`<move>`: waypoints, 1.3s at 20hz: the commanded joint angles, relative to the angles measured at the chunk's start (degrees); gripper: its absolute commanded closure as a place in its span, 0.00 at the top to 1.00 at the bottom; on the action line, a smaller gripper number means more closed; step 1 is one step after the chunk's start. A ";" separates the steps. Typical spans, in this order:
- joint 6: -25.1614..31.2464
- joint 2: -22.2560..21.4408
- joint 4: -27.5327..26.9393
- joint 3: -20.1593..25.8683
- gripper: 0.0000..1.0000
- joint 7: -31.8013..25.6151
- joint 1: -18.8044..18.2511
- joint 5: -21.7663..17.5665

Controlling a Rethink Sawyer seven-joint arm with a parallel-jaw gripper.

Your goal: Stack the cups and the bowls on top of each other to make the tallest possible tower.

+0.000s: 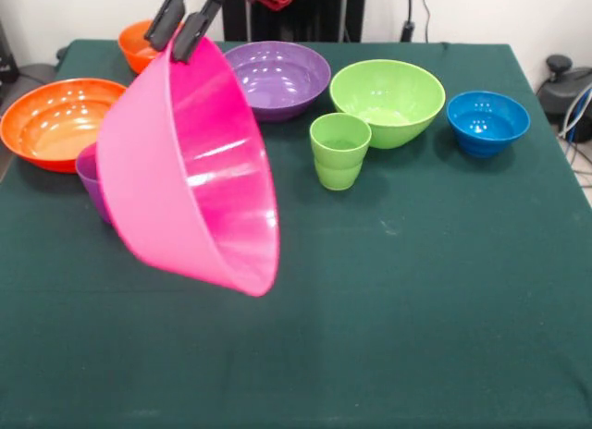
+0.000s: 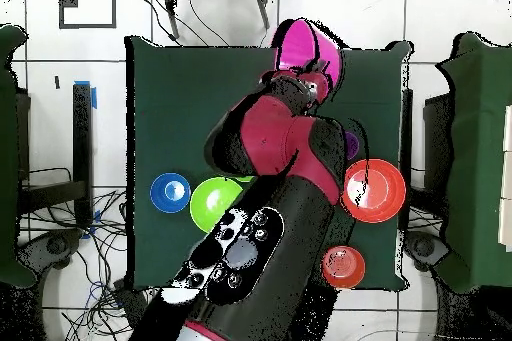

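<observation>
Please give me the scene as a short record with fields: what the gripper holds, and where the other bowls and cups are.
gripper: gripper, shut on the rim of the pink bowl
pink bowl: lifted, tipped on its side
far row, front view, left to right: small orange bowl, purple bowl, lime green bowl, blue bowl
large orange bowl: left edge of table
green cup: upright, before the lime green bowl
purple cup: mostly hidden behind pink bowl
stack: none visible

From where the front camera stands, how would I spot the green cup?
Start at the big pink bowl hanging tilted from the gripper. Just right of it, on the green table, stands the green cup, before the lime bowl: narrower, stepped sides.
</observation>
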 commanded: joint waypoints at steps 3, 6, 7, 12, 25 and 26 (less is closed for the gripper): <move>-12.43 16.14 -5.42 -13.50 0.00 10.70 5.43 10.12; -16.82 21.19 -4.69 -17.98 0.00 9.51 6.97 17.39; -18.45 23.33 -4.50 -19.72 0.00 8.58 7.56 20.57; -21.66 29.09 -3.70 -25.70 0.00 4.08 9.62 28.80; -25.32 37.44 -3.86 -33.96 0.00 0.54 10.26 34.71; -25.42 38.13 -3.58 -35.41 0.00 0.10 10.56 34.91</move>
